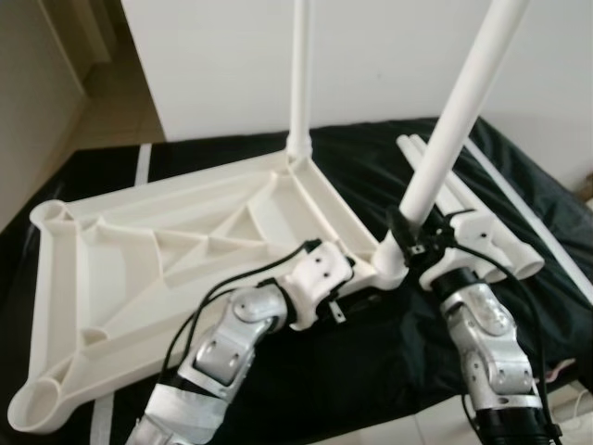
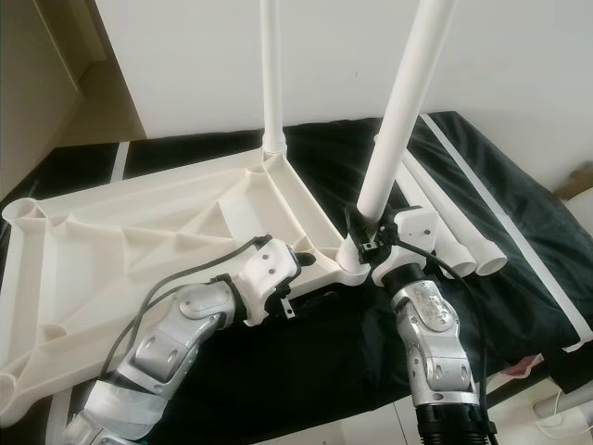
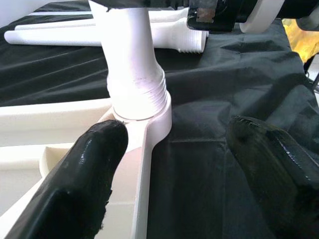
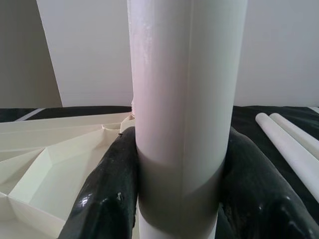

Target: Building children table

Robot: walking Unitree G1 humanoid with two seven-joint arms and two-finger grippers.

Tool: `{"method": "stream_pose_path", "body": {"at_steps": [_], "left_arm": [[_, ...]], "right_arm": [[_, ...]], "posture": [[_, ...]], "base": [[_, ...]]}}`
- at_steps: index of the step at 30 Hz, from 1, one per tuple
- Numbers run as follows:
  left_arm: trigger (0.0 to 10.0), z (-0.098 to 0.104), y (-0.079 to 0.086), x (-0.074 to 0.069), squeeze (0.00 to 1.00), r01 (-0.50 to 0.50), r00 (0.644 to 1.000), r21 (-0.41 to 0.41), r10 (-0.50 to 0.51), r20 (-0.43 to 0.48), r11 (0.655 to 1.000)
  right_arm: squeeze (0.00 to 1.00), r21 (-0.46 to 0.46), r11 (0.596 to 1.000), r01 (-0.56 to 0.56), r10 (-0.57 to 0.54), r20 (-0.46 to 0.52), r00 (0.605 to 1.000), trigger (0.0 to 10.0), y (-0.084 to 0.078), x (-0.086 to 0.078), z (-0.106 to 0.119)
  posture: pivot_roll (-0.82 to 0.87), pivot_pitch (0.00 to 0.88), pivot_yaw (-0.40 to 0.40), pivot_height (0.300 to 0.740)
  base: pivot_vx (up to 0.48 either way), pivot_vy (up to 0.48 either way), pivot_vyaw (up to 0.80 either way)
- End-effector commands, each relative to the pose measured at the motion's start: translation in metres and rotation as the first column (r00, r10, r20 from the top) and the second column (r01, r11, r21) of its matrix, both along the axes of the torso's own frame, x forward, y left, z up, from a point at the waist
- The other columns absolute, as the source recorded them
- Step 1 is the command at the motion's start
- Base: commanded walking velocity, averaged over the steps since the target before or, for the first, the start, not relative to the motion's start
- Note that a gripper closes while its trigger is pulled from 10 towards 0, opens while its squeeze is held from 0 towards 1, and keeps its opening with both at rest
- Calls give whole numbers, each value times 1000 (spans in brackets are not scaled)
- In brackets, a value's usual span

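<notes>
The white plastic tabletop (image 1: 139, 269) lies upside down on a black cloth. One white leg (image 1: 301, 74) stands upright in its far corner. A second leg (image 1: 454, 120) leans in the near right corner socket (image 3: 152, 117), its threaded end (image 3: 137, 87) partly sunk in. My right gripper (image 1: 412, 236) is shut on this leg just above the socket, its fingers (image 4: 109, 194) pressing both sides of the tube (image 4: 187, 99). My left gripper (image 3: 174, 164) is open beside that corner, one finger (image 3: 84, 184) over the tabletop rim and the other over the cloth.
Two loose legs (image 2: 454, 222) lie on the cloth right of the corner, and a long thin white strip (image 1: 528, 213) lies beyond them. An unfilled socket (image 1: 37, 408) is at the near left corner. A white wall (image 1: 222, 56) stands behind, and pale floor shows at the left.
</notes>
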State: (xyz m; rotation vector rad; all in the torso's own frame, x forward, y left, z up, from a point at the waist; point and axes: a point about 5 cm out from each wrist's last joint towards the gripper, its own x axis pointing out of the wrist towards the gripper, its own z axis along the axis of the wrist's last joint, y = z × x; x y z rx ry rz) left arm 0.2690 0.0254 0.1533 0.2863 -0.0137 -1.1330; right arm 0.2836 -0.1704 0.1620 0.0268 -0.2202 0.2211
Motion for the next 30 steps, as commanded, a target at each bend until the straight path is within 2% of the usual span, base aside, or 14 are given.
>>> {"method": "stream_pose_path", "body": {"at_steps": [1, 9, 13, 14, 15, 16, 18, 20, 25, 30], "left_arm": [[10000, 1, 1, -1, 0, -13, 1000, -6, 13, -1, 1000], [10000, 1, 0, -1, 0, -8, 1000, -9, 8, -4, 1000], [10000, 1, -1, -1, 0, -6, 1000, -10, 6, -4, 1000], [10000, 1, -1, -1, 0, -7, 1000, -10, 7, -4, 1000], [10000, 1, -1, -1, 0, -7, 1000, -10, 7, -4, 1000], [10000, 1, -1, -1, 0, -7, 1000, -11, 7, -5, 1000], [10000, 2, -1, -1, 0, -8, 1000, -10, 8, -4, 1000], [10000, 2, -1, -1, 0, -8, 1000, -10, 8, -4, 1000], [10000, 2, -1, 0, 0, -11, 1000, -11, 11, -2, 1000], [10000, 2, -1, -1, 0, -12, 1000, -13, 12, -3, 1000]], "right_arm": [[0, 4, 997, 71, -69, -170, 983, 10000, -7, -3, -32], [0, -31, 975, 220, -223, -139, 965, 10000, 7, 1, -28], [0, -52, 950, 309, -313, -112, 943, 10000, 12, 5, -25], [0, -25, 929, 369, -370, -122, 921, 10000, 13, 8, -25], [0, -25, 929, 369, -370, -122, 921, 10000, 13, 8, -25], [0, -5, 912, 410, -407, -134, 904, 10000, 14, 9, -26], [0, 10, 863, 505, -497, -161, 853, 10000, 16, 12, -27], [0, 10, 863, 505, -497, -161, 853, 10000, 16, 12, -27], [0, 25, 816, 577, -563, -193, 804, 10000, 21, 15, -28], [0, 31, 799, 600, -585, -193, 788, 10000, 21, 18, -28]], "posture": [[-37, 42, -2, 740], [-40, 41, -1, 740], [-39, 41, -1, 740], [-35, 38, -3, 740], [-35, 38, -3, 740], [-35, 38, -3, 740], [-32, 36, -2, 740], [-32, 36, -2, 740], [-28, 32, -5, 740], [-25, 28, -7, 740]], "base": [[0, 0, 0], [0, 0, 0], [0, 0, 0], [0, 0, 0], [0, 0, 0], [0, 0, 0], [0, 0, 0], [0, 0, 0], [0, 0, 0], [0, 0, 0]]}}
